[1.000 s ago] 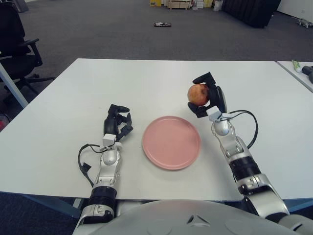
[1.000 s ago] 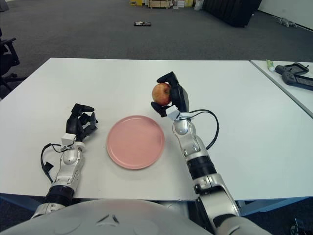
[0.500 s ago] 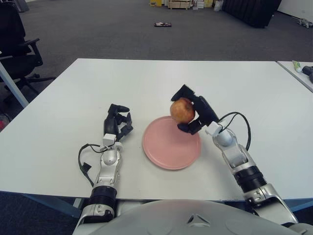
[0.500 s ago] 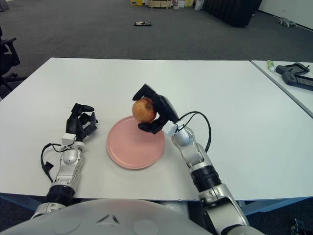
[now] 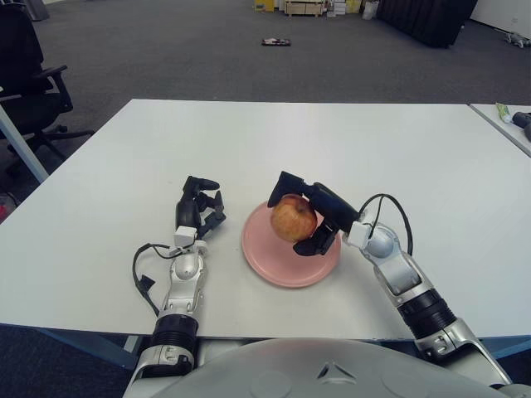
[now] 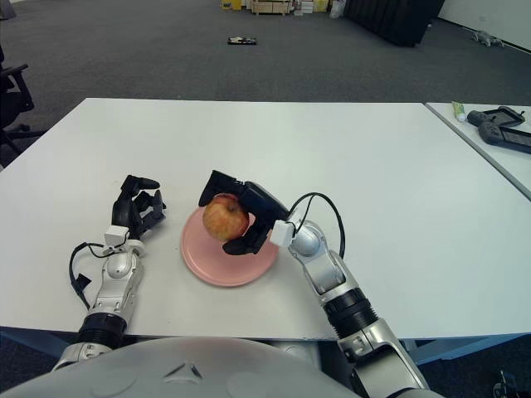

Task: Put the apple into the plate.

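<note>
Placing step, near the end: right hand (image 5: 309,217) has its black fingers wrapped round the apple (image 5: 293,220), one over the top, one curling under at the front, holding it over the pink plate (image 5: 286,265), toward the plate's far part. Apple reads as just above the plate surface, but can't tell if its underside touches; the lower finger blocks that spot. Next move, as I judge it: ease down the last bit, spread the fingers, then pull the hand back to the right w/o nudging the apple, since it's round and could roll off toward the rim. Left hand (image 5: 199,211) lies parked on the white table (image 5: 274,141), just left of the plate, fingers curled, nothing in it. Hard to make out: the third finger of the right hand is behind the apple, so grip contact there is unseen; part of the plate's far rim is also covered by hand and fruit.
</note>
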Robot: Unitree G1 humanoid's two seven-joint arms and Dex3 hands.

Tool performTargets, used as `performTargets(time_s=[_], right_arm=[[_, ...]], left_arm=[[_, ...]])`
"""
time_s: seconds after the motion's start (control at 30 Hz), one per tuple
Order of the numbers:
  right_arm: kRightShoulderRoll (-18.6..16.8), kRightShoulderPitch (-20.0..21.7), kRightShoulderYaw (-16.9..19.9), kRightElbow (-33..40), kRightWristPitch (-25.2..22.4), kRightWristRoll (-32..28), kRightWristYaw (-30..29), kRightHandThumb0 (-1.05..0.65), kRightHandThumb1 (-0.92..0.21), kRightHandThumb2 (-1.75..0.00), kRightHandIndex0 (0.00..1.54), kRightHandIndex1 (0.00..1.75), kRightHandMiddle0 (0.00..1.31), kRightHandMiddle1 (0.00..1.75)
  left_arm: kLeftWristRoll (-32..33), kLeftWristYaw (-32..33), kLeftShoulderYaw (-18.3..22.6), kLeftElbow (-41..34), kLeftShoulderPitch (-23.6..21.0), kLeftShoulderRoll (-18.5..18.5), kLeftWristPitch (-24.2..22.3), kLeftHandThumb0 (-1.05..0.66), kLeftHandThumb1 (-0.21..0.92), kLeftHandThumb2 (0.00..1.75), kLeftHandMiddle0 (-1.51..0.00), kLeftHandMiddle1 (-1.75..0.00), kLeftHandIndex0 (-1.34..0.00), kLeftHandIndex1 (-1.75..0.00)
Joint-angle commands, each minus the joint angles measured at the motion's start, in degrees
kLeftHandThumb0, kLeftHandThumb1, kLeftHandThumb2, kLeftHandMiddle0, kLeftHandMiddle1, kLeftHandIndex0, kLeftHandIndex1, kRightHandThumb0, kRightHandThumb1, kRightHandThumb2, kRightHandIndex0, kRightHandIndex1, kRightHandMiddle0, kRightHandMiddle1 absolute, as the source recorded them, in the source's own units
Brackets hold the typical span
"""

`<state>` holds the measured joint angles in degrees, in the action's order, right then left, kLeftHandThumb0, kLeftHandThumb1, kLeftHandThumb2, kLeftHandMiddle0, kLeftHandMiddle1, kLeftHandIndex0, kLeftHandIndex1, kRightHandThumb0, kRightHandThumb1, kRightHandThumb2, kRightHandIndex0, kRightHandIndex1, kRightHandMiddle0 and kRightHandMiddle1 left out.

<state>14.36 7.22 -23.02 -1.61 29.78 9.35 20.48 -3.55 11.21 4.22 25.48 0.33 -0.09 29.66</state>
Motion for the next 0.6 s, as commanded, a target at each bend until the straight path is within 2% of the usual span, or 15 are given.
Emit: performTargets(time_s=[0.0, 0.33, 0.57], right_arm=[[0.64, 0.82, -0.07, 0.14, 0.43, 1.65, 0.73, 0.0, -0.02, -1.62, 0.88, 1.62, 0.61, 1.75], [1.0, -0.25, -1.32, 3.72, -6.05, 8.7, 1.39, 0.0, -0.03, -1.62, 0.86, 1.65, 0.6, 1.75], [0.57, -0.51, -2.68, 2.72, -5.16, 15.65, -2.03, 0.0, -0.04, -1.61, 0.86, 1.65, 0.59, 1.75]], left_arm=[[-0.5, 0.04, 0.0, 2.19, 0.92, -0.08, 0.64, -0.4, 0.61, 0.95, -0.69, -1.75, -0.39, -1.75], [-1.63, 1.23, -0.1, 2.07, 1.01, 0.07, 0.33, -0.4, 0.62, 0.94, -0.69, -1.75, -0.38, -1.75], [-1.81, 1.58, -0.2, 2.13, 1.1, 0.06, 0.45, -0.4, 0.62, 0.94, -0.7, -1.75, -0.38, -1.75]])
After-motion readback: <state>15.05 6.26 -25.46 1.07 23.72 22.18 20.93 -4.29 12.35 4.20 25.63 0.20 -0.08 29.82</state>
